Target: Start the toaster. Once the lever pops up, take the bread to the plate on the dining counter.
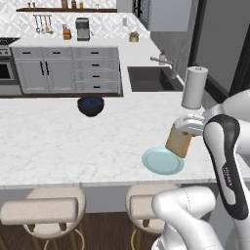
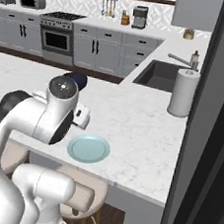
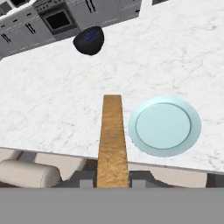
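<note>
In the left base view the gripper (image 1: 188,128) hangs over the dining counter (image 1: 58,141), a white marble-look worktop, and holds the bread (image 1: 178,142) tilted just above the far right rim of the pale blue-green plate (image 1: 162,161); the slice appears clear of the plate, though contact cannot be ruled out. A dark bowl (image 1: 91,105) of blue contents sits well apart toward the far edge, a paper towel roll (image 1: 195,87) stands upright to the right, and two beige stools (image 1: 46,211) tuck under the near overhang. In the right base view the arm's body hides the slice; the plate (image 2: 88,148) lies near the worktop's near edge and the towel roll (image 2: 182,92) beside the sink (image 2: 160,75). In the hand view the jaws are clamped on the bread (image 3: 112,140), seen edge-on, with the plate (image 3: 164,126) just beside it and the bowl (image 3: 89,40) beyond.
</note>
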Available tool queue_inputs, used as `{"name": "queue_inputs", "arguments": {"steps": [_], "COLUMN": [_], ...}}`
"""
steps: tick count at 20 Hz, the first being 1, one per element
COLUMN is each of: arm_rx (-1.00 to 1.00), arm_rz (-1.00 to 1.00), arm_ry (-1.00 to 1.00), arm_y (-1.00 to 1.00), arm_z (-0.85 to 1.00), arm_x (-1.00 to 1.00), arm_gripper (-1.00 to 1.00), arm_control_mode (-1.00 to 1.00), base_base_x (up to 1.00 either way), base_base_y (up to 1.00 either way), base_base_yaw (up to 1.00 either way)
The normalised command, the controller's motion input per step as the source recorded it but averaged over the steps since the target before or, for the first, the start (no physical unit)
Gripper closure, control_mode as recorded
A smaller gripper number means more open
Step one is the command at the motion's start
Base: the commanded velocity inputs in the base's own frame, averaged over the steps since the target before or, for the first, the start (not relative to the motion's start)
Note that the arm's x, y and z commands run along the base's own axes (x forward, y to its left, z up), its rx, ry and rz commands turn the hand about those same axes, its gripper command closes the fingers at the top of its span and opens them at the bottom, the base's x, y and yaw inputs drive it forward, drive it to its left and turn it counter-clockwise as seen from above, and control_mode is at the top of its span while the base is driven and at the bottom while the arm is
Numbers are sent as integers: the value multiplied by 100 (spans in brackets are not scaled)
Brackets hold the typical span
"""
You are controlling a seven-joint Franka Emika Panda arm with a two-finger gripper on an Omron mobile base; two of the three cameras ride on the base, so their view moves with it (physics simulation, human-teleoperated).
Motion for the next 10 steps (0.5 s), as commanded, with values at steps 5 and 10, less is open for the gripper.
{"name": "queue_inputs", "arguments": {"steps": [5,10], "arm_rx": [-2,-1], "arm_rz": [2,3], "arm_ry": [27,3], "arm_y": [-6,-29], "arm_z": [-78,-51], "arm_x": [95,49], "arm_gripper": [100,100], "arm_control_mode": [-100,-100], "base_base_x": [0,0], "base_base_y": [0,0], "base_base_yaw": [0,0]}}
